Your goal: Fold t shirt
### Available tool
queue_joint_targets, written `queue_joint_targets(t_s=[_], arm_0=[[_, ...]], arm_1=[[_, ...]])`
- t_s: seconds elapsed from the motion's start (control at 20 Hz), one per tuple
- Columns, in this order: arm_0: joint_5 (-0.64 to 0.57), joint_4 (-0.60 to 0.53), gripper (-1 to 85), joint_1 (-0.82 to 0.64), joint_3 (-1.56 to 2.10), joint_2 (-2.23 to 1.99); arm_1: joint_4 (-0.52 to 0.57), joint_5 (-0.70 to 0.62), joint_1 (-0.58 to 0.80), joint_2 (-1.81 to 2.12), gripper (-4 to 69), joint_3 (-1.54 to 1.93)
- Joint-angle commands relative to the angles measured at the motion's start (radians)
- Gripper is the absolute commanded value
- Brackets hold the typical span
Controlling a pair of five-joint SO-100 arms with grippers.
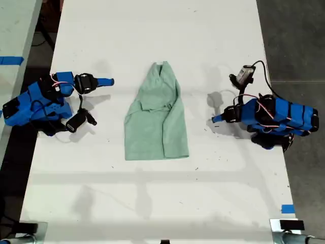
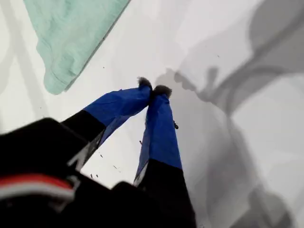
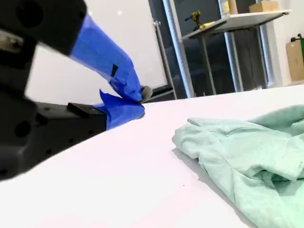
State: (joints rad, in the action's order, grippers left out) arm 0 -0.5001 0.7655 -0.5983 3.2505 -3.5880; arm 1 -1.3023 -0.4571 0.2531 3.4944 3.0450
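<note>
Both claws pressed together, gripping nothing. My first claw (image 2: 153,88) at exterior view's right (image 1: 216,119), tips meeting, angled down toward bare table (image 1: 152,203), seemingly just above surface; contact hard to judge. My second claw (image 3: 141,102) at exterior view's left (image 1: 110,81), lying low, near level over table. T shirt (image 1: 157,122) between arms at table middle, pale mint, wrinkled, part folded with one sleeve laid across front, narrow end toward exterior view's top. Well apart from both claws. Hem corner visible in first wrist view (image 2: 71,38); bunched edge in second wrist view (image 3: 247,161).
</note>
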Motion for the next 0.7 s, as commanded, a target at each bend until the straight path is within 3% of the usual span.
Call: queue_joint_targets(t_s=[0.0, 0.65], arm_0=[[0.021, 0.002, -0.3, -0.008, 0.04, -0.011], [0.021, 0.002, -0.3, -0.008, 0.04, -0.011]], arm_1=[[-0.005, 0.012, 0.005, 0.011, 1.9, 0.054], [-0.005, 0.02, 0.003, 0.011, 1.9, 0.055]])
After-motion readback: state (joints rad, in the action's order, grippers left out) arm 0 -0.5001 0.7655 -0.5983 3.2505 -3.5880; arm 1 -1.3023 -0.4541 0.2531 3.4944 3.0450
